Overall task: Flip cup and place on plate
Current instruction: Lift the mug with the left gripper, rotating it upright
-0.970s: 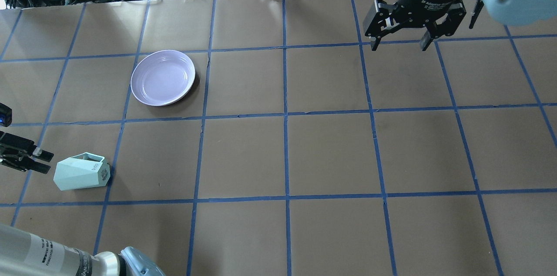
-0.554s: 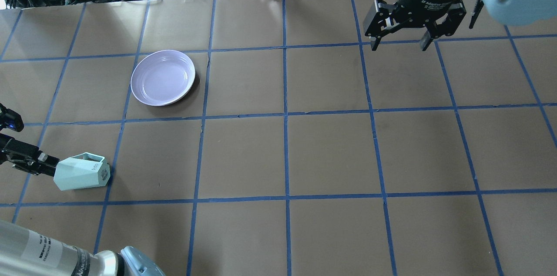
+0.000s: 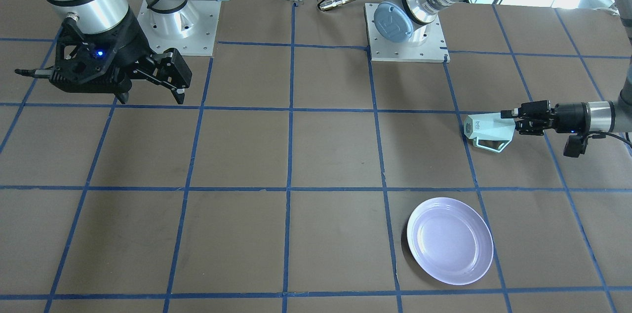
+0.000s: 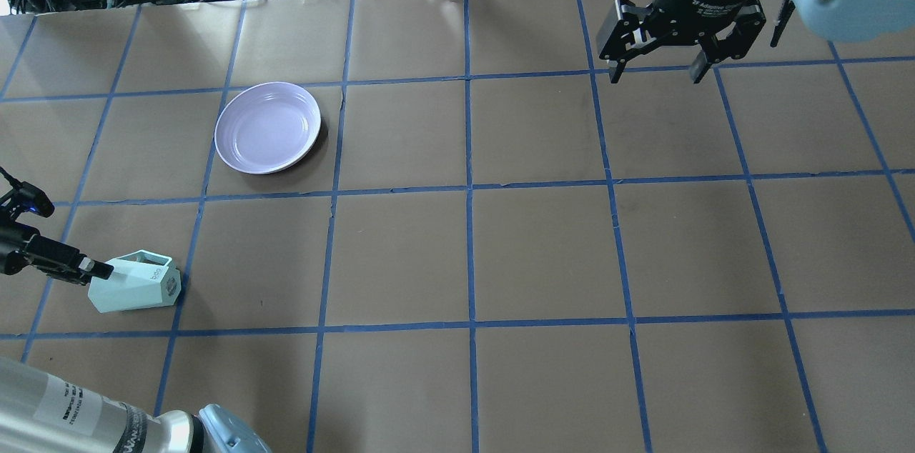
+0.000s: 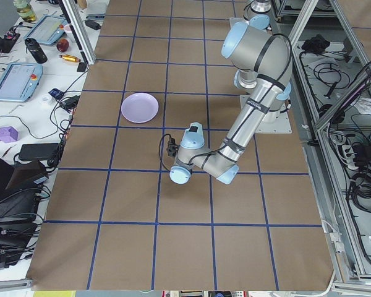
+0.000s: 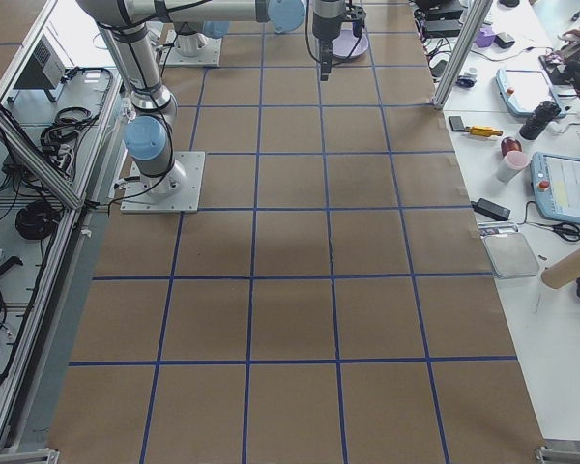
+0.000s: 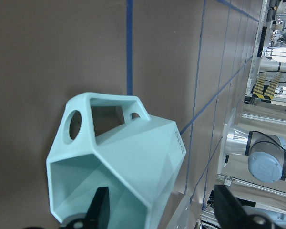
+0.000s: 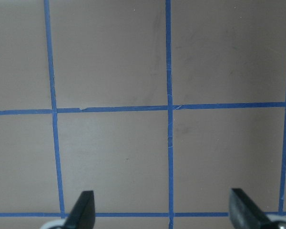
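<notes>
The cup (image 4: 136,283) lies on its side near the left edge of the tabletop (image 4: 543,253), mouth toward that edge and handle toward the far edge. We see the left tool (image 4: 99,269) closing, one finger inside the mouth, the other outside the wall. The plate (image 4: 268,126) sits well apart, nearer the far edge. The right tool (image 4: 656,76) hangs released over the right half.

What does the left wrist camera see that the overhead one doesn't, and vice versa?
Only the wrist camera looks into the open mouth of the cup, with one finger of the left claw seemingly inside it and the other outside. Of the two, only the overhead view shows the plate and the open right claw, far off. Both show the cup lying on its side on the taped table.
</notes>
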### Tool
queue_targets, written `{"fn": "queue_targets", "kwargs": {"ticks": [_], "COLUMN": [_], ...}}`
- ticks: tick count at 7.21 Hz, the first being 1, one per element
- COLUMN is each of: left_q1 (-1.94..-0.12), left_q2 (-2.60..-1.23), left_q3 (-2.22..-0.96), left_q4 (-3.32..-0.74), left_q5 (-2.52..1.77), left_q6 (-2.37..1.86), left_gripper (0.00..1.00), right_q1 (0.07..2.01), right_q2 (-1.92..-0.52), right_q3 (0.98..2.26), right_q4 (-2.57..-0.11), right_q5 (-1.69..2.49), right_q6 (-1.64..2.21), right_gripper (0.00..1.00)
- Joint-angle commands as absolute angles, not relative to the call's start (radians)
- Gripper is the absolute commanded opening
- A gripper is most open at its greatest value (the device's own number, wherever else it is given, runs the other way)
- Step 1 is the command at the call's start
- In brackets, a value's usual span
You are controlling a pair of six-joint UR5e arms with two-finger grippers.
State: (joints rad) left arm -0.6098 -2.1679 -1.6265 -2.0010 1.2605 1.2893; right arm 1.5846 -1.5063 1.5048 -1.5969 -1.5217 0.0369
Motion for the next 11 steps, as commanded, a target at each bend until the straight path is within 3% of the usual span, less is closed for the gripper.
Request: {"fn": "queue_targets", "kwargs": {"ticks": [1,2,3,7,11], "left_q1": [-0.609,-0.607,-0.607,-0.621,-0.843], "left_q2": [-2.169,-2.168,-2.158,-2.119,-1.892], "left_q3": [-1.625,-1.623,-1.620,-1.514,-1.506], "left_q4": [-2.035,-2.049,-2.069,-2.230,-2.137], "left_q5": [1.259,1.259,1.258,1.235,1.235], "left_q6": [1.318,1.331,1.333,1.316,1.076], "left_gripper": [0.11,0.02,0.00,0.00,0.00], "right_q1": [1.585,1.585,1.585,1.585,1.585], "right_q2": [-1.506,-1.506,-1.506,-1.506,-1.506], "right_q3": [1.505,1.505,1.505,1.505,1.505], "right_q4": [-1.597,-1.597,-1.597,-1.597,-1.597], "right_q5": [-1.522,-1.522,-1.522,-1.522,-1.522], "right_q6": [0.037,0.037,0.037,0.037,0.037], "right_gripper": [1.00,1.00,1.00,1.00,1.00]}}
